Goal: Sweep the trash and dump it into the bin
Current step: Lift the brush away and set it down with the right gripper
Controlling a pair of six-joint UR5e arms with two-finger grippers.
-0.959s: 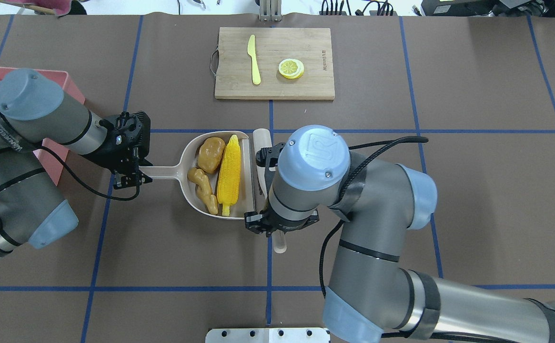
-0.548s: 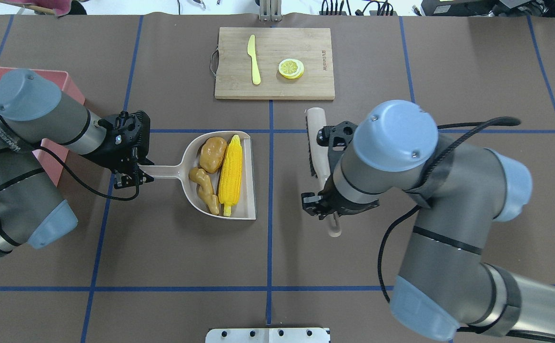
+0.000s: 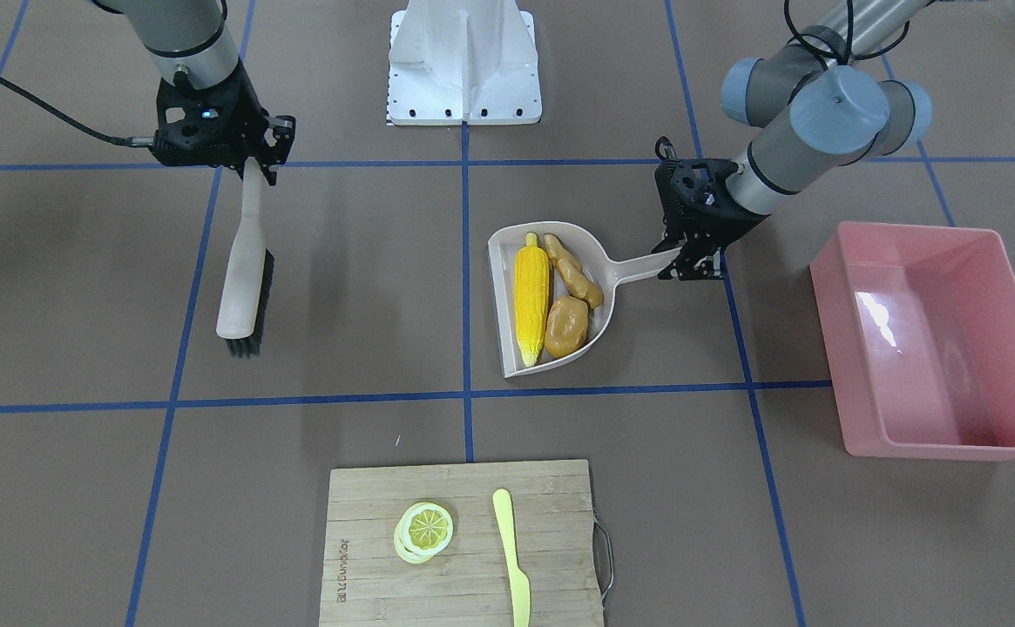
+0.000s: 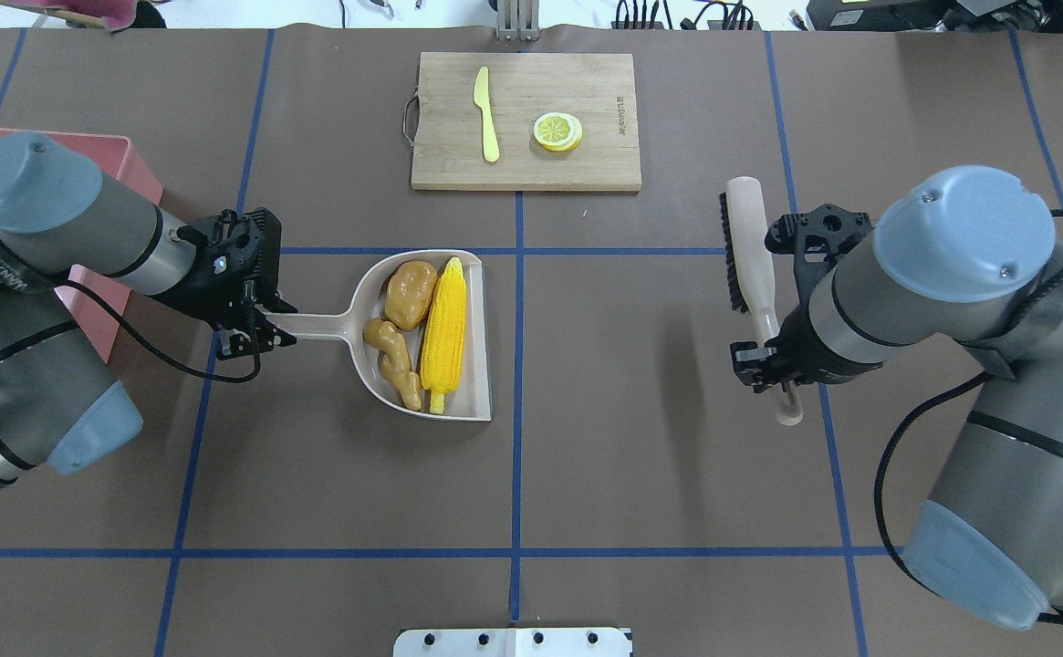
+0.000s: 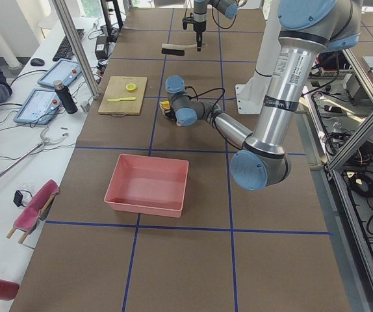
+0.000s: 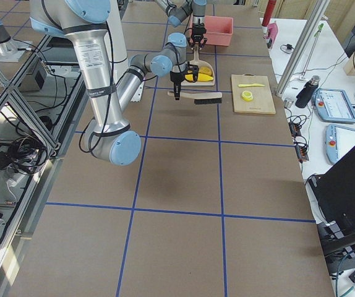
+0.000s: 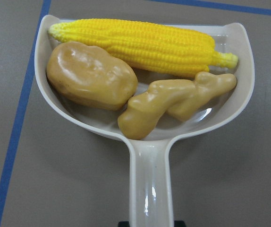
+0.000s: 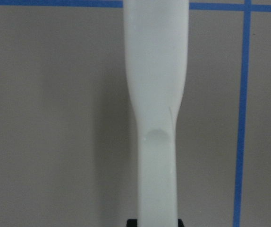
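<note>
The corn cob (image 4: 443, 334), the potato-like lump (image 4: 406, 294) and the ginger-like piece (image 4: 390, 359) lie in the beige dustpan (image 4: 476, 365) near the table's middle. They also show in the left wrist view: corn (image 7: 140, 45), lump (image 7: 90, 75), ginger (image 7: 173, 101). My left gripper (image 4: 257, 333) is shut on the dustpan's handle (image 3: 642, 266). My right gripper (image 4: 768, 351) is shut on the handle of a beige brush (image 4: 750, 242) with black bristles, held far right of the dustpan. The pink bin (image 3: 934, 340) stands empty on my left.
A wooden cutting board (image 4: 526, 120) at the far middle holds a pale yellow knife (image 4: 486, 114) and a lemon slice (image 4: 557, 130). Blue tape lines cross the brown table. The bin's near corner (image 4: 134, 164) sits behind my left arm.
My right arm has carried the brush from the dustpan's open edge far to the right. The dustpan, its load and my left gripper have hardly moved.
</note>
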